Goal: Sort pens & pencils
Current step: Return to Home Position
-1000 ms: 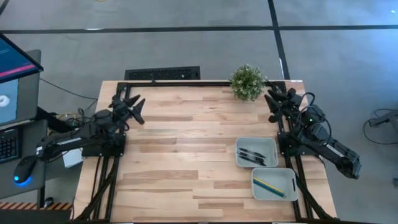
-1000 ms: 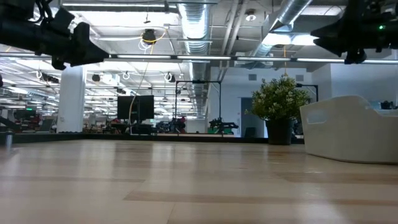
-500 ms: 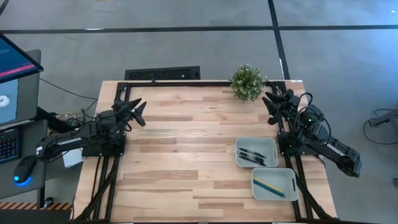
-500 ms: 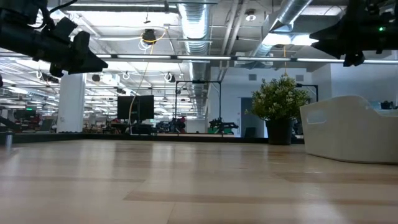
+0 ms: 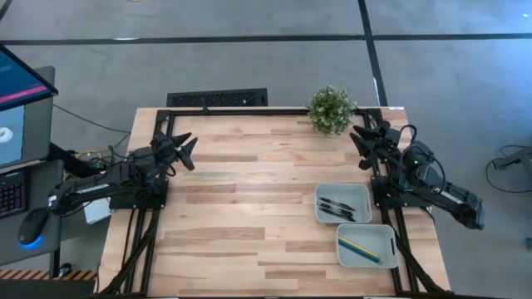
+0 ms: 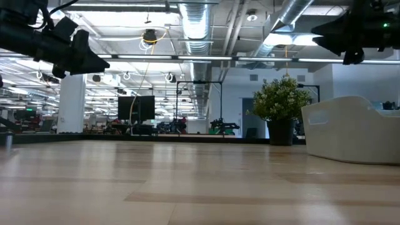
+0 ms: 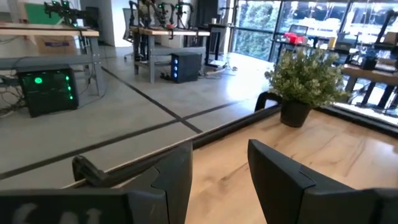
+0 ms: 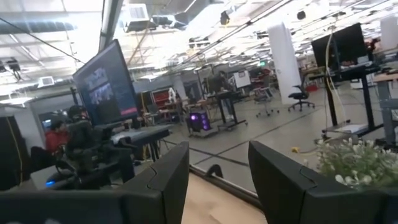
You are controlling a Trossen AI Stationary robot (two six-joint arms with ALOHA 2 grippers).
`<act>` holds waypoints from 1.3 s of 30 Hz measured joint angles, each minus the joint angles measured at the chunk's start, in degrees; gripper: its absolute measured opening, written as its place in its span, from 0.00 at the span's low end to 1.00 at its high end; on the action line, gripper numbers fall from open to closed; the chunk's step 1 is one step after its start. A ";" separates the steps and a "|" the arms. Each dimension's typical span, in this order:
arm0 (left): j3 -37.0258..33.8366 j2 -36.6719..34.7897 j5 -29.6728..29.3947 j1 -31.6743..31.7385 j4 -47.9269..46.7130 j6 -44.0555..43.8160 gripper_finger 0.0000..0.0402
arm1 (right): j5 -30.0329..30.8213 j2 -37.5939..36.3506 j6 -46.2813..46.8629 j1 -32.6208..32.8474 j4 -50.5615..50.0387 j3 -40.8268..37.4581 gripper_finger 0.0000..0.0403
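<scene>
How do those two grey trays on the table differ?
The upper grey plastic bin holds black pens; the lower grey plastic bin holds yellow and blue pencils. The upper bin sits nearer the green potted plant; the lower bin sits further right. Both are shallow rounded rectangles of like size.

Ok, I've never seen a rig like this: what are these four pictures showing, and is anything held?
It is a robot with two dark arms at a wooden table. The high view looks straight down, the low view level across the tabletop, and each wrist view out past that arm's own fingers. The left hand hovers above the table's left side, the right hand beside the potted plant; both are open and empty. On the right, seen from above, stand two grey bins: the upper bin holds the black pens, the lower bin the yellow and blue pencils.
</scene>
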 joint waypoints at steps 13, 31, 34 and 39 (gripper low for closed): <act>-7.34 -0.61 0.74 -0.07 8.53 -0.72 0.36 | 1.74 0.00 0.56 3.63 3.70 -5.47 0.46; -7.34 -0.59 1.11 -0.07 8.16 -0.59 0.36 | 3.20 0.07 -0.44 3.23 2.38 -8.94 0.46; -7.34 -0.59 1.12 -0.07 8.13 -0.59 0.36 | 3.14 0.07 -0.44 3.23 0.65 -8.96 0.46; -7.37 -0.59 1.14 -0.07 8.06 -0.58 0.36 | 3.12 0.09 -0.42 3.23 -2.39 -8.96 0.46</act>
